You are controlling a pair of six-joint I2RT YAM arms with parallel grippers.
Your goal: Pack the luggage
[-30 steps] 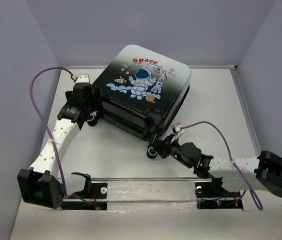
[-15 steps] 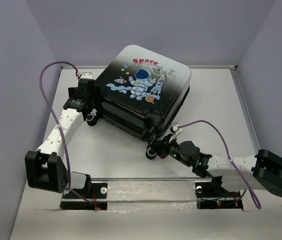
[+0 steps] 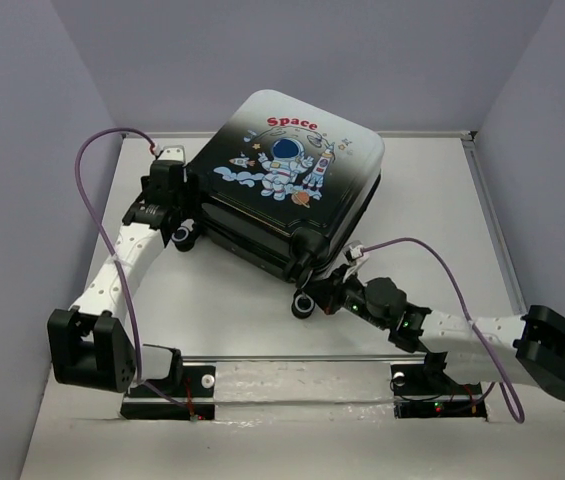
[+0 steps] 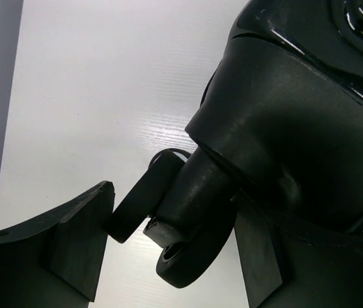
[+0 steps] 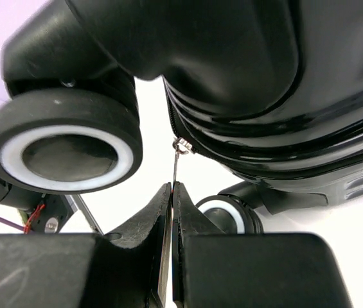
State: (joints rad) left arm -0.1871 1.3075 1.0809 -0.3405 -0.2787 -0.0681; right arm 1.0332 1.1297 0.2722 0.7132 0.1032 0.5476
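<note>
The luggage [image 3: 287, 170] lies flat and closed in mid-table, astronaut print and red "Space" facing up. My left gripper [image 3: 180, 226] is at its left corner. In the left wrist view the left gripper [image 4: 175, 215] has a black twin wheel [image 4: 168, 224] between its jaws, and both fingers [image 4: 78, 237] look in contact with it. My right gripper [image 3: 328, 296] is at the near corner. The right wrist view shows that gripper [image 5: 172, 190] shut on the thin metal zipper pull [image 5: 177, 163], which hangs from the zipper line of the luggage [image 5: 245, 77].
A white-rimmed wheel [image 5: 65, 147] sits just left of the right fingers and another wheel [image 5: 229, 215] just right of them. Purple cables [image 3: 87, 190] loop over both arms. Side walls bound the table; a metal rail [image 3: 292, 358] runs along the near edge.
The left arm swung in and its gripper settled onto the luggage's left wheel, jaws narrowing around it. The right gripper stayed shut on the zipper pull, barely shifting.
</note>
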